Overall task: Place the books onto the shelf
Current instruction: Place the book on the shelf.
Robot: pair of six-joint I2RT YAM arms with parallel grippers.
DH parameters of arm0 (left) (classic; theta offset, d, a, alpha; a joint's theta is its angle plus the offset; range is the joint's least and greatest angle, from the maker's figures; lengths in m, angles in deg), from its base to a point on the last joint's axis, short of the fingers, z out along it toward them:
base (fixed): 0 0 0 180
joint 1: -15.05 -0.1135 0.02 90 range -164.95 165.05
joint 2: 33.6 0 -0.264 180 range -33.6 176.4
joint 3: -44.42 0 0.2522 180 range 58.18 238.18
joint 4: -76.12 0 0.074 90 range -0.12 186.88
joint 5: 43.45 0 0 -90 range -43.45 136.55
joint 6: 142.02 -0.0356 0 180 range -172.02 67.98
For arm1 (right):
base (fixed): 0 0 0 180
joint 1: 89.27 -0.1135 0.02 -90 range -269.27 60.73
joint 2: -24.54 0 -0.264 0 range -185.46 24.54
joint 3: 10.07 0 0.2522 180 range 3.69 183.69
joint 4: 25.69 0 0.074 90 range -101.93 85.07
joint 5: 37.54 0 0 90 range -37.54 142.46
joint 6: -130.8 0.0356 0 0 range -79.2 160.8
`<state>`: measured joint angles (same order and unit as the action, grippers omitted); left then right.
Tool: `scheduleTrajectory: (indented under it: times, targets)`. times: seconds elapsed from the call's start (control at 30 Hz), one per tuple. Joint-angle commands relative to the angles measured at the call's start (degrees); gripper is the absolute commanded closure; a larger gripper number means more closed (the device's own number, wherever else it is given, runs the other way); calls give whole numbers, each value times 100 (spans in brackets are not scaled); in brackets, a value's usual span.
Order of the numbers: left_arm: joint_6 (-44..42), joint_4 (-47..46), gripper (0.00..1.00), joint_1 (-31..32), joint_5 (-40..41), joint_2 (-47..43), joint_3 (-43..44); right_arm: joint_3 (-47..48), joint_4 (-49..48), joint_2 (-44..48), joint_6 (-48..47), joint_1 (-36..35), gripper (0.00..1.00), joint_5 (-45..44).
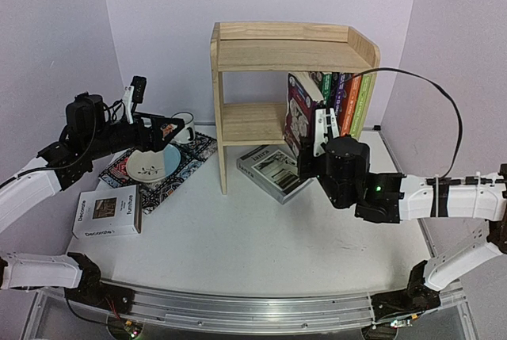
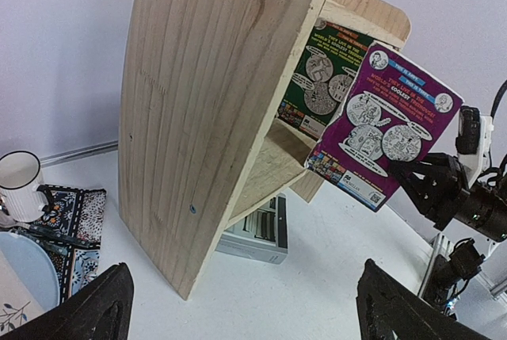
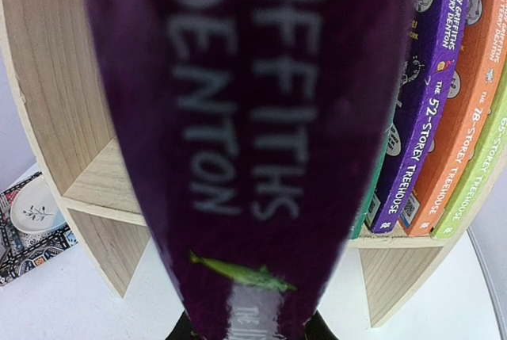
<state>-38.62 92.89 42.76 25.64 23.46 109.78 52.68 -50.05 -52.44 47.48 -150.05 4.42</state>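
Dark purple book (image 1: 299, 114): clamped in the right claw (image 1: 323, 124), jaws narrowed onto its spine edge. The spine fills that wrist's view, with blurred white author lettering running along it. Book held upright with a slight tilt, 1 cover facing the claw's left, page edge leading toward the shelf (image 1: 281, 55). Likely reason: a spine-side grip lets it go in pages first and finish spine-out like the rest.

Look of it: deep magenta-purple cover, round black-and-white cartoon panels, small colour strip and barcode at a lower corner. Thin paperback, so I judge it may flex if nudged.

Position: directly ahead of the claw, at the front of the lower tier. Cannot tell whether its lower corner touches the board.

Ahead and right of the claw, on the same tier, 4 books stand spine-out, packed toward the side panel:
- green (image 3: 372, 197)
- purple (image 3: 420, 94)
- orange (image 3: 463, 110)
- light green (image 3: 487, 166)

The free gap lies ahead and left of the claw, which would explain the approach line.

Below and left of the claw: grey-white book (image 1: 273, 172) lying flat on the table at the shelf's foot.

Well off to the claw's left: Decorate book (image 1: 107, 212) flat on the table. The left claw (image 1: 176, 127) is spread wide, gripping nothing, and hovers over a placemat (image 1: 186, 162) carrying a plate (image 1: 150, 166) and a mug (image 2: 20, 185). Probably parked clear of the shelf work.
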Motion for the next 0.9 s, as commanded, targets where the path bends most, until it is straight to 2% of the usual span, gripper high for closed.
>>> scheduleTrajectory:
  times: [0.0, 0.87]
  targets:
    - [-24, -115, 1, 1, -133, -47, 111, 488, -59, -67, 27, 23, 100, -323]
    - [-60, -151, 1, -2, -183, 23, 165, 1269, 265, -562, 335, 655, 100, 101]
